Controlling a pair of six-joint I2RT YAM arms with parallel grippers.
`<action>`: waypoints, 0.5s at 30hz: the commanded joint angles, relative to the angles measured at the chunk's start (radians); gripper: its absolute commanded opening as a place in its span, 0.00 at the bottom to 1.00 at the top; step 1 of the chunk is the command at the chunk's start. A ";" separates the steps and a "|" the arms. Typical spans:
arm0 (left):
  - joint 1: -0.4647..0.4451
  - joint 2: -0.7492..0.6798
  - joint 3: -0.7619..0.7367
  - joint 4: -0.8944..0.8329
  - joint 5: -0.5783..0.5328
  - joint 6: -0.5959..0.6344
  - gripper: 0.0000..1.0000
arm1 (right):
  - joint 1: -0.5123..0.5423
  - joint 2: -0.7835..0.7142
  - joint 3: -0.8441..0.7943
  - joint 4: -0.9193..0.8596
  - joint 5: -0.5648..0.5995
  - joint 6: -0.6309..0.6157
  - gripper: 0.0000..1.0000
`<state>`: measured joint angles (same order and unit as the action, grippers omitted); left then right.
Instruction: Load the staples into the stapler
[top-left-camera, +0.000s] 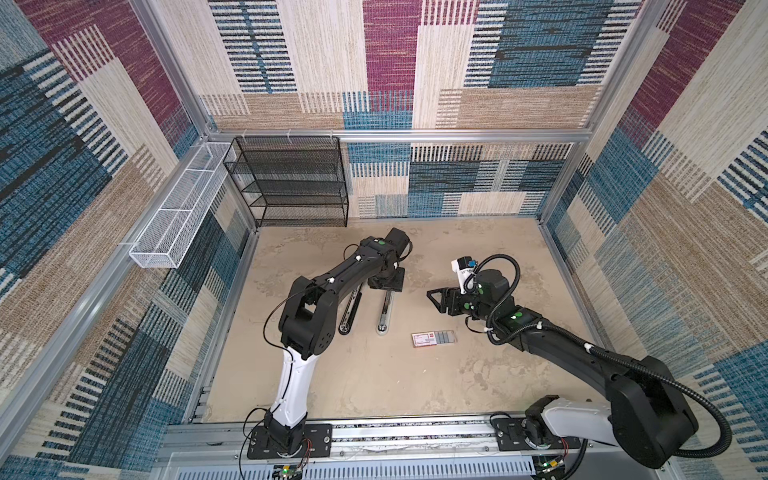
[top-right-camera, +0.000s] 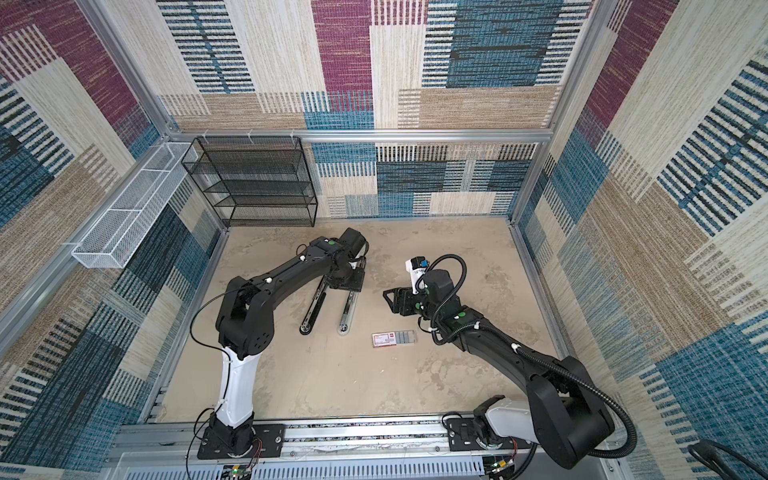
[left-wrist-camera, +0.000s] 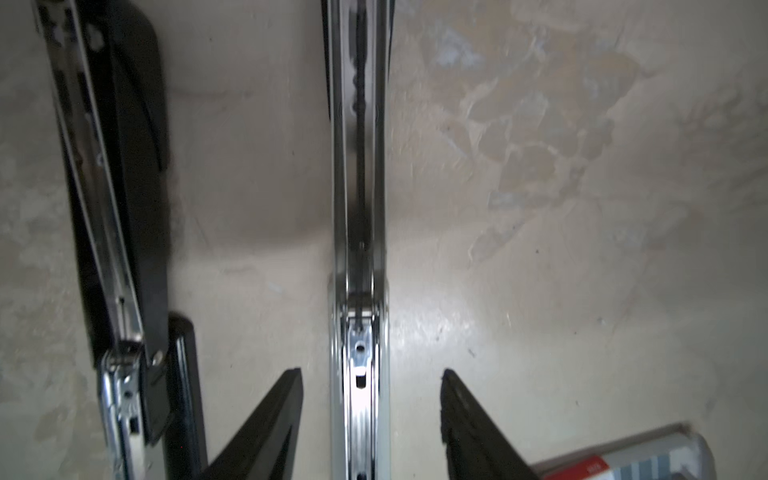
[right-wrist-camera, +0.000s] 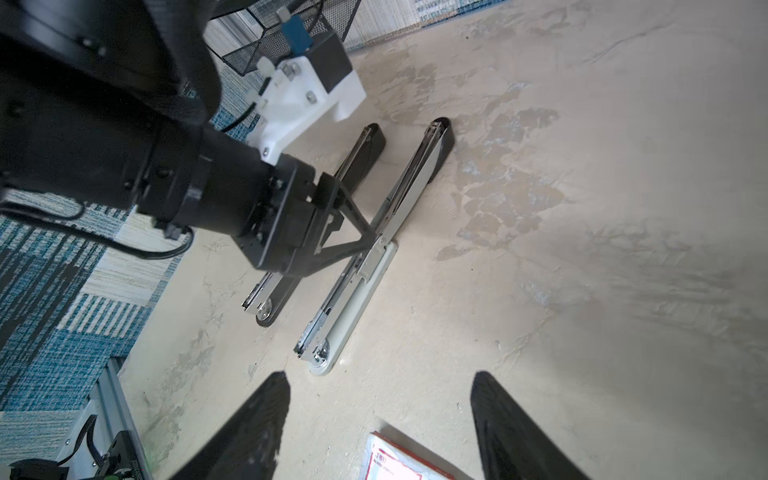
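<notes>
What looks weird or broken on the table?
Both staplers, the black stapler and the white stapler, lie folded wide open, flat on the table. The staple box is closed, with its grey staples showing through the clear top. Nothing looks spilled or broken.

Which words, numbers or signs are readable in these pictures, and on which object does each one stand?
On the staple box, white label: red printed lines, too blurred to quote.
Same box in a top view: print too small to read.
Same box in the left wrist view, red part: pale marks, blurred.
On the black stapler and the white stapler: no text seen.
</notes>
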<state>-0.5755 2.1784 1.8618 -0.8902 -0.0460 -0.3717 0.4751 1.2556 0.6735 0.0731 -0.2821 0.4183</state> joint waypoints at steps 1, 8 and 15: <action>0.013 0.068 0.086 -0.010 0.020 0.063 0.57 | -0.016 -0.023 -0.014 -0.010 0.020 0.013 0.73; 0.031 0.229 0.278 -0.064 0.046 0.106 0.56 | -0.069 -0.069 -0.055 -0.010 0.015 0.017 0.73; 0.010 0.279 0.353 -0.065 0.198 0.159 0.50 | -0.100 -0.083 -0.090 -0.005 0.034 0.023 0.74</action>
<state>-0.5526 2.4531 2.1952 -0.9371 0.0631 -0.2607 0.3843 1.1778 0.5938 0.0628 -0.2615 0.4229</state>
